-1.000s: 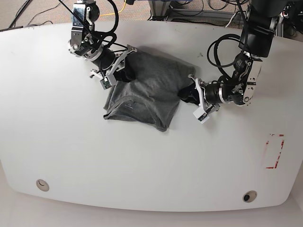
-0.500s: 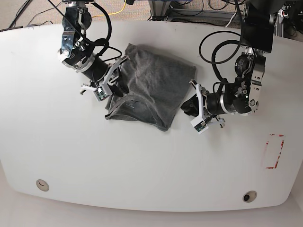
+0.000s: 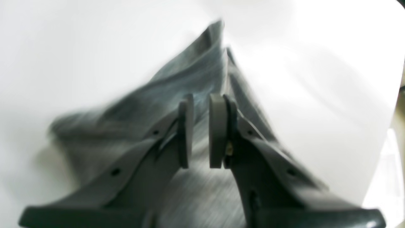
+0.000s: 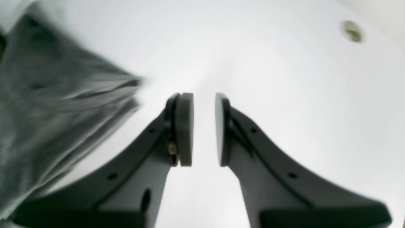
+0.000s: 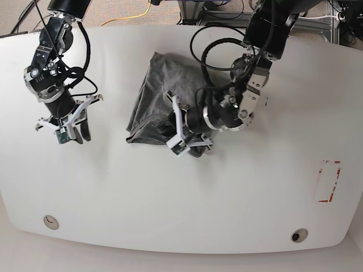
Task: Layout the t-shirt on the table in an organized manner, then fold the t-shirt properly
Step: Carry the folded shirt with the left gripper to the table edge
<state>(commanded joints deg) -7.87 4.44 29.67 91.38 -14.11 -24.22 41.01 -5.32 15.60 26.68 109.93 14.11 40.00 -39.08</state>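
The t-shirt (image 5: 152, 96) is seen in the base view as a broad, fairly flat piece of folded grey cloth on the upper middle of the white desk (image 5: 181, 192), running from a far end near the desk's back edge down to a wider crumpled end. Its neckline and sleeves cannot be made out; the cloth is doubled over itself and its near right corner is hidden behind the left hand (image 5: 182, 131).

The left hand is laid over that near corner. In the left wrist view the left hand (image 3: 201, 131) is shown with its two pads (image 3: 217, 131) parted by a narrow gap, and grey cloth (image 3: 177, 91) is seen behind and below them. Because the picture is smeared, it cannot be told whether any fabric is pinched between the pads or merely lies beneath.

The right hand (image 5: 67, 128) is held well apart from the t-shirt, over bare desk on the far left of the base view. In the right wrist view the right hand (image 4: 204, 129) is seen slightly open with nothing between its pads; only white desk (image 4: 284, 79) shows through the gap. The blurred cloth (image 4: 47, 104) is cut off at that picture's left edge, and a round hole (image 4: 352, 30) is seen at the upper right.
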